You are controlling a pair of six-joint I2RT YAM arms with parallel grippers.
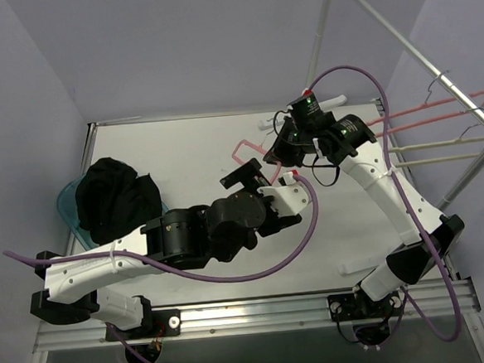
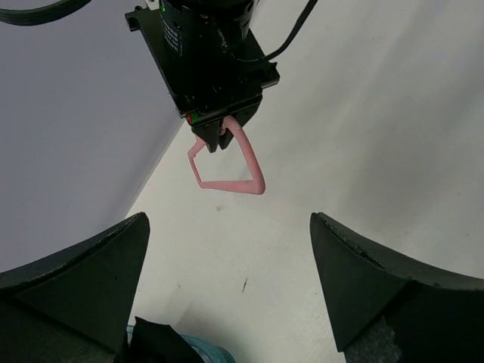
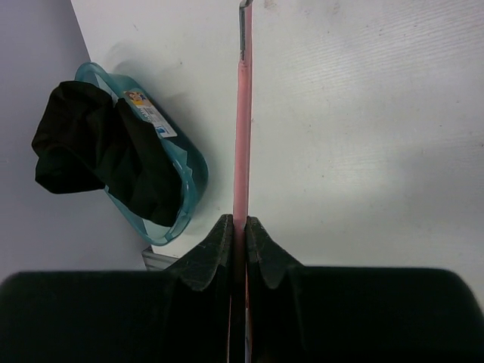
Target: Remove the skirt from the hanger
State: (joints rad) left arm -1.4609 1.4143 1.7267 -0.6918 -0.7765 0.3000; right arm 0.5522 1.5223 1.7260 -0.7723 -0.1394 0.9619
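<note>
Far left, the black skirt (image 1: 114, 199) lies crumpled in a teal basket (image 1: 68, 212) at the table's (image 1: 181, 144) edge, clear of any hanger, so I'd judge the removal itself done. It looks soft and limp, light enough for one arm. Being slumped cloth with no firm edge, it would best be pinched at a raised fold on top of the heap, and it would sag and trail from wherever it was taken. Next along, the left gripper (image 1: 246, 177) hovers over the middle of the table with its jaws spread wide and nothing between them. Its own camera looks between the two fingers (image 2: 83, 280) at the bare pink hanger (image 2: 227, 181) ahead. Just beyond it, the right gripper (image 1: 283, 152) is clamped tight on that hanger, and in its wrist view the thin pink bar (image 3: 242, 151) runs straight out from the closed jaws. The hanger seems stiff, thin and light, probably smooth plastic that could swivel in a pinch, so a hold near its middle would steady it. At the far right stands a clothes rack (image 1: 416, 53) carrying another pink hanger (image 1: 436, 106) and white hangers (image 1: 439, 144).
</note>
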